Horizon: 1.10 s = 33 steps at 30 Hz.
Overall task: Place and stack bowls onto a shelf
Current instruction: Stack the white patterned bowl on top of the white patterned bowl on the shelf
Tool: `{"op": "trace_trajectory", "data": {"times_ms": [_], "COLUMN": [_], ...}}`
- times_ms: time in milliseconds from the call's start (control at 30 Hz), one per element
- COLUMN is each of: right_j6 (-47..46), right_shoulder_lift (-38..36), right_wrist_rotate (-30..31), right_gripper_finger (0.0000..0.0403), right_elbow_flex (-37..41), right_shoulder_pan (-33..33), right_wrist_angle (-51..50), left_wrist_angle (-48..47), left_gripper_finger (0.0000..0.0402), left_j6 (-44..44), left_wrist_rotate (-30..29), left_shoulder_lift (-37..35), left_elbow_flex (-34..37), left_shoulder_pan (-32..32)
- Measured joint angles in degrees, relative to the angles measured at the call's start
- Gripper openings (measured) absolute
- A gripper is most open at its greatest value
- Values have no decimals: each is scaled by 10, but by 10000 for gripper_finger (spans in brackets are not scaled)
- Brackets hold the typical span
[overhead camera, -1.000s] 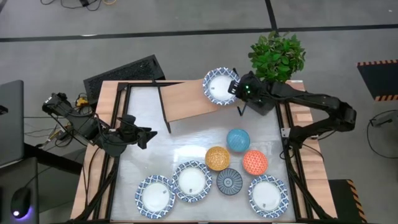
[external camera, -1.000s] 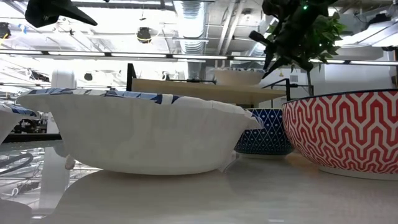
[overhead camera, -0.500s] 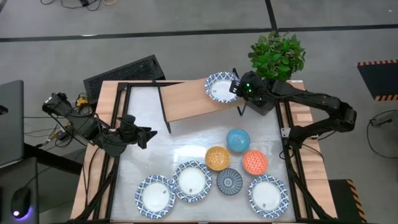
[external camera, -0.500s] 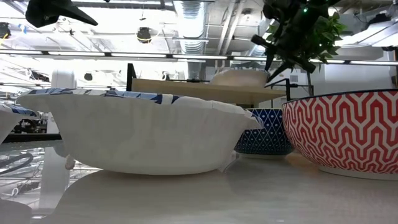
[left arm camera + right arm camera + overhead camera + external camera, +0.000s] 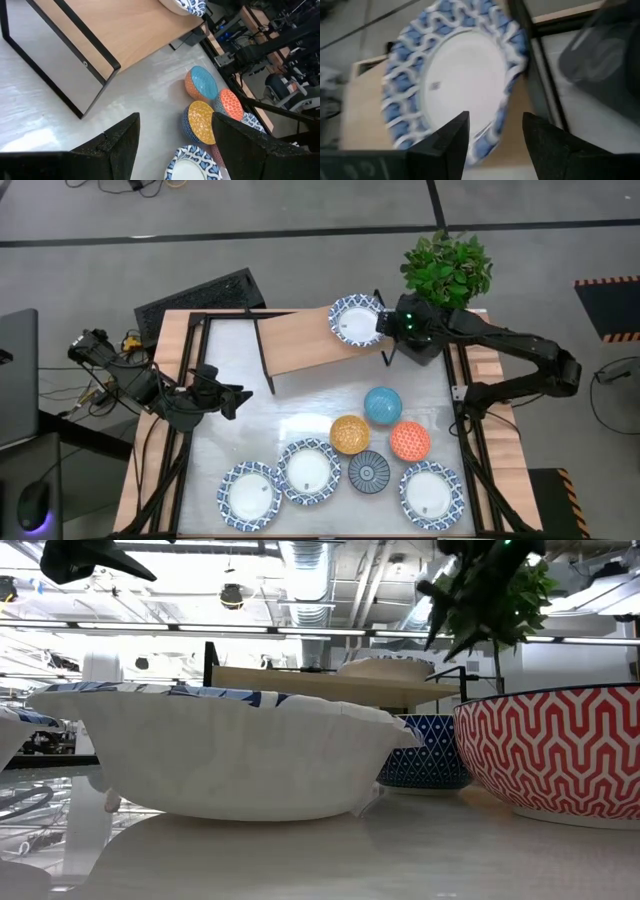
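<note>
Blue-rimmed and white, the first wide bowl (image 5: 355, 320) sits on the right end of the wooden shelf (image 5: 300, 340), at the far side of the bench (image 5: 300, 420), so the step in hand looks like the release of that bowl. The right claw (image 5: 392, 323) is just beside the bowl's right edge, next to the plant pot (image 5: 425, 340); in the right wrist view its fingers (image 5: 447, 140) stand apart with the bowl's rim (image 5: 490, 132) showing between them, apparently free of it. The next move likely calls for drawing that claw back clear without nudging the bowl, then reaching for another bowl. Seven remain on the bench: three wide ones (image 5: 305, 472) along the near side and four small coloured ones (image 5: 350, 434) clustered mid-bench. The left claw (image 5: 235, 398) waits at the bench's left side, fingers apart, holding nothing.
</note>
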<state>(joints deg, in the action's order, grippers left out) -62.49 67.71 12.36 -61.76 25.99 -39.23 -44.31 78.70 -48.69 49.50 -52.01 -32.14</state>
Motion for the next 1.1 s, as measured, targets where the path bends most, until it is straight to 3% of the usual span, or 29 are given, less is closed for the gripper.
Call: {"op": "trace_trajectory", "data": {"times_ms": [233,500,700,1100], "right_j6": [1,138,182,378], "right_shoulder_lift": [-7,96,195,357], "right_wrist_rotate": [-9,-26,-64,-123], "right_gripper_finger": [212,212,212,208], "right_elbow_flex": [0,0,-4,-127], "right_shoulder_pan": [-152,-325,-353,-360], "right_wrist_angle": [4,142,246,237], "left_wrist_angle": [-1,0,0,-1], "left_gripper_finger": [232,232,232,232], "left_j6": [0,0,3,4], "left_wrist_rotate": [0,20,24,49], "left_shoulder_lift": [0,0,0,0], "left_elbow_flex": [0,0,0,0], "left_shoulder_pan": [0,0,0,0]}}
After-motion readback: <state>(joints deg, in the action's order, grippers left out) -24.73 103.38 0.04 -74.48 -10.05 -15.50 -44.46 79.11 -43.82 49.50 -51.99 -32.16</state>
